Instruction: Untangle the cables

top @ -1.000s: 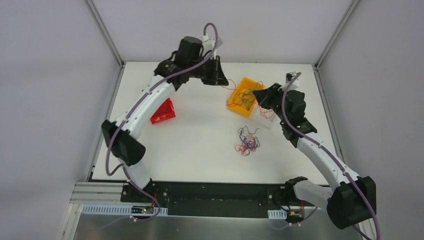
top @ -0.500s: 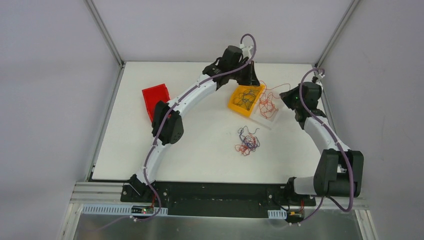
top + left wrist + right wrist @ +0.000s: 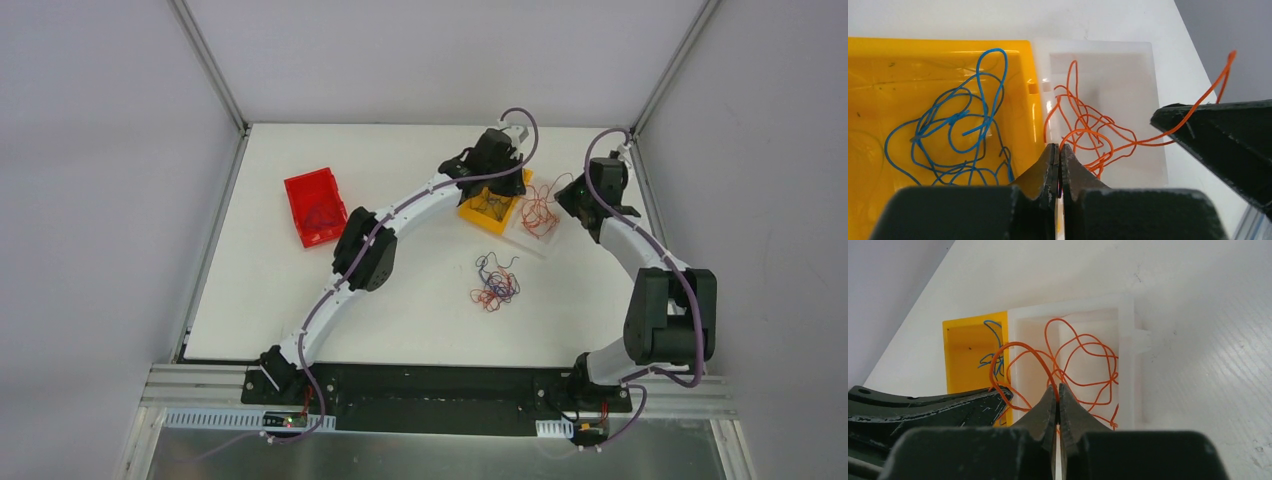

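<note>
Cables — orange, in white bin

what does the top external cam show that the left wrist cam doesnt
Only the top external view: the red bin and the loose tangle of cables lying on the table. Only the left wrist view: the blue wires strand by strand, the left gripper with its jaws shut, and one orange strand rising past the right gripper. Both: the yellow bin, and the clear bin beside it holding orange wires.
</note>
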